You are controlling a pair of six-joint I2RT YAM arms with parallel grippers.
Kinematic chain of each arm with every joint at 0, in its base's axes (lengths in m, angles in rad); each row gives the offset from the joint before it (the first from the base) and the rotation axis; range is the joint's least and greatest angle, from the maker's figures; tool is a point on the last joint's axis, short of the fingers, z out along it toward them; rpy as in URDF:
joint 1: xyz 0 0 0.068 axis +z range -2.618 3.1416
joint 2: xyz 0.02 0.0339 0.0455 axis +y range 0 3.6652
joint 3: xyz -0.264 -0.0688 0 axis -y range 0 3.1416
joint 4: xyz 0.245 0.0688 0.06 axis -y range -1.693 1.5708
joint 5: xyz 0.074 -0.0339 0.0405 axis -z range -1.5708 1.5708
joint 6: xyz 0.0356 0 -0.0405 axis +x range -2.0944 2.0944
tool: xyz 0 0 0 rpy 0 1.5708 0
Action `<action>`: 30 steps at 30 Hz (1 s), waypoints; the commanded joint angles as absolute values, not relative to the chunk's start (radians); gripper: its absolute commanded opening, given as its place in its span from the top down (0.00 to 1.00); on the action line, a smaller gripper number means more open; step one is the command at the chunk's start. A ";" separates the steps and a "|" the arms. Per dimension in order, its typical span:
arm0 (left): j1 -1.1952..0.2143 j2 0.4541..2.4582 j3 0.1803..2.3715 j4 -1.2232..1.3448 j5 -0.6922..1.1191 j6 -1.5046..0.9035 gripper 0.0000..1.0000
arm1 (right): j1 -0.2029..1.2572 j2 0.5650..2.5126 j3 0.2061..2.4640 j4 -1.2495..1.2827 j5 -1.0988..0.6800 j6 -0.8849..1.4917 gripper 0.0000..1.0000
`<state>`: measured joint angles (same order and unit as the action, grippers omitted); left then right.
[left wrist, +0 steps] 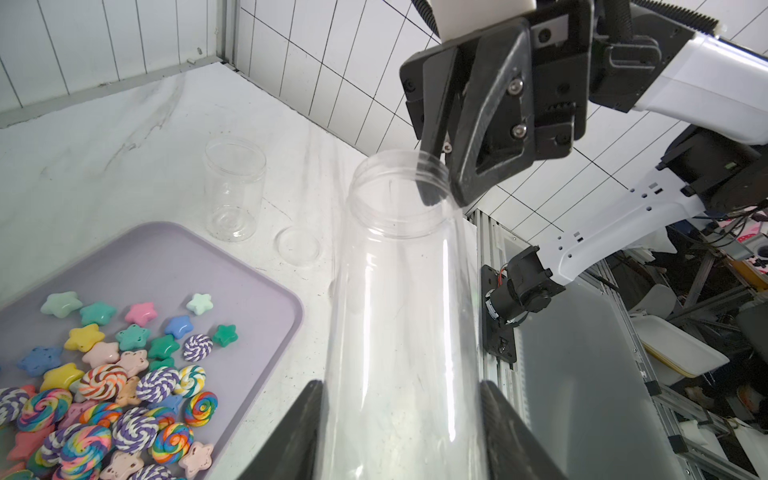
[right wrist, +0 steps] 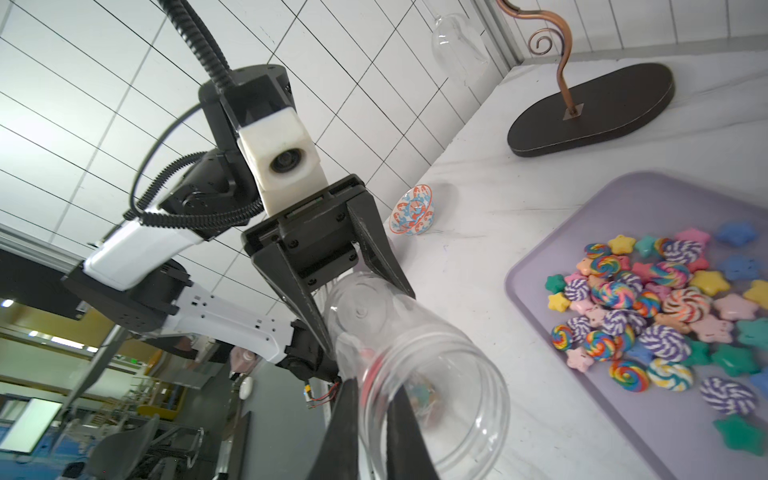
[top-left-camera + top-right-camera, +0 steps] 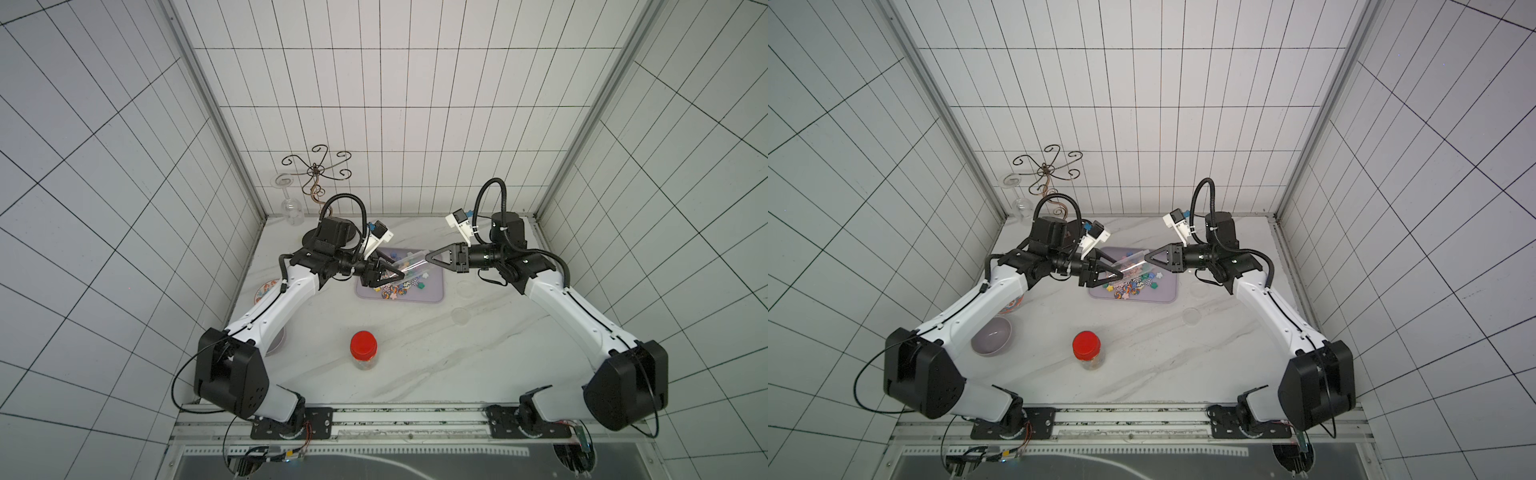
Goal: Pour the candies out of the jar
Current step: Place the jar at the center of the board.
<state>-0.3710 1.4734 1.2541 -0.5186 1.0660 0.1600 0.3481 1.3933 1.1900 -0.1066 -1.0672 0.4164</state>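
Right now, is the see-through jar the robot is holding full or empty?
Empty. The left wrist view shows nothing inside the jar, and the candies lie on the purple tray.

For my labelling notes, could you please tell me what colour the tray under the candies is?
Pale lilac tray, clearest in the left wrist view.

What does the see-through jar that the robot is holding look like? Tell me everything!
The jar is tall, round and clear, like plastic, with screw ridges round its open mouth and no lid. It looks empty. It lies nearly sideways in the air above the purple tray, where the candies lie. The left hand squeezes its body near the bottom, and the right hand pinches the rim, one finger inside the mouth.
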 commanded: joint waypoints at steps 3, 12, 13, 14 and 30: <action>-0.372 1.471 1.249 -0.482 1.014 0.149 0.58 | 0.361 1.354 1.171 -0.021 -1.119 0.493 1.00; -0.360 1.458 1.243 -0.456 1.017 0.131 0.33 | 0.361 1.333 1.163 -0.060 -1.101 0.484 1.00; -0.359 1.456 1.241 -0.452 1.018 0.129 0.31 | 0.360 1.331 1.163 -0.069 -1.098 0.480 1.00; -0.358 1.453 1.239 -0.447 1.018 0.126 0.29 | 0.360 1.329 1.164 -0.078 -1.091 0.474 1.00; -0.311 1.427 1.214 -0.379 1.011 0.070 0.03 | 0.347 1.338 1.300 -0.513 -0.783 0.219 1.00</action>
<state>-0.3248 1.4559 1.2274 -0.4301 1.0168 0.0917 0.3519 1.3472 1.1904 -0.3450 -0.9058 0.3229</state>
